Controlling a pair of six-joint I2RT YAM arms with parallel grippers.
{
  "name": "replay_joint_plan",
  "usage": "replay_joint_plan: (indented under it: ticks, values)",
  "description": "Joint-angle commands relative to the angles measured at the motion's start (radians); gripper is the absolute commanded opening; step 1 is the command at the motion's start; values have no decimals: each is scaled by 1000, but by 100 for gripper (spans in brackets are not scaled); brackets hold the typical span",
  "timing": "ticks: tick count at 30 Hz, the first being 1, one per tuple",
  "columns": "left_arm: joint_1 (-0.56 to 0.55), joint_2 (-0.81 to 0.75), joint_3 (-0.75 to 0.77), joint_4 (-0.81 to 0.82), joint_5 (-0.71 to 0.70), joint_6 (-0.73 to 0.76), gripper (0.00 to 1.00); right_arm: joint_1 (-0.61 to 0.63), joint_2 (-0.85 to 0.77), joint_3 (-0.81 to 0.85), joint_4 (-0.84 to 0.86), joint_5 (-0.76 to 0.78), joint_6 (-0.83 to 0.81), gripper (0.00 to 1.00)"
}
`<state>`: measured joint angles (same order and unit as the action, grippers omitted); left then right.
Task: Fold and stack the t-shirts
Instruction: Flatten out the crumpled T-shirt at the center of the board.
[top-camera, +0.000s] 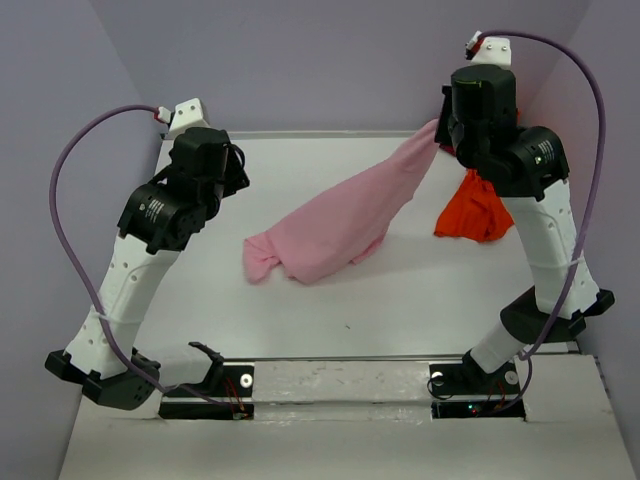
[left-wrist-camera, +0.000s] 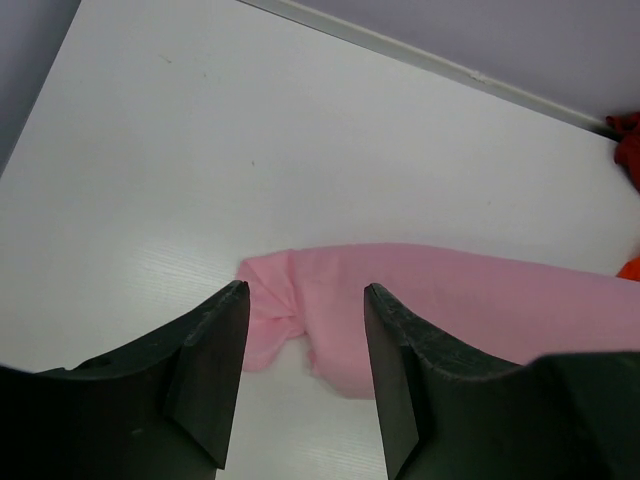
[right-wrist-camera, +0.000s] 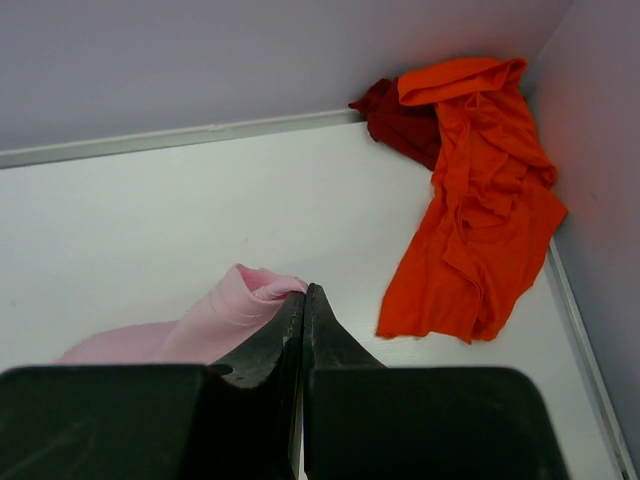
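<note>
A pink t-shirt (top-camera: 335, 225) hangs stretched from my raised right gripper (top-camera: 440, 130) down to the table middle, its low end bunched (left-wrist-camera: 275, 310). My right gripper (right-wrist-camera: 304, 292) is shut on the pink shirt's edge (right-wrist-camera: 245, 290) above the table. My left gripper (left-wrist-camera: 305, 300) is open and empty, held above the table just left of the shirt's low end. An orange t-shirt (top-camera: 475, 215) lies crumpled at the back right, seen also in the right wrist view (right-wrist-camera: 470, 210). A dark red t-shirt (right-wrist-camera: 400, 120) lies partly under it in the corner.
The white table (top-camera: 300, 320) is walled by purple panels at the back and sides. A raised rim (right-wrist-camera: 150, 140) runs along the far edge. Cables loop from both arms.
</note>
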<state>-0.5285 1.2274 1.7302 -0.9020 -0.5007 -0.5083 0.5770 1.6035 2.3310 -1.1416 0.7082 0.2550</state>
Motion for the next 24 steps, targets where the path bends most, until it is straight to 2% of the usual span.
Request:
replay_joint_plan:
  ticks: [1, 6, 9, 12, 16, 19, 24]
  values:
    - [-2, -9, 8, 34, -35, 4, 59, -5, -16, 137, 69, -7, -34, 0]
    - [-1, 14, 0, 48, -6, -2, 59, -5, -56, 185, 100, 42, -88, 0]
    - [-1, 21, -26, 54, 11, -9, 59, -5, -94, 122, 103, 62, -95, 0]
    - [-1, 17, -41, 69, 16, -18, 59, -5, -94, 53, 74, 13, -62, 0]
    - [-1, 6, -43, 66, 7, -16, 59, -5, -24, 48, 16, -122, 15, 0]
    - [-2, -20, -70, 54, -7, -25, 59, -5, 85, 96, 3, -309, 76, 0]
    - [-2, -109, -155, 38, -21, -59, 59, 56, 318, 342, 0, -541, 96, 0]
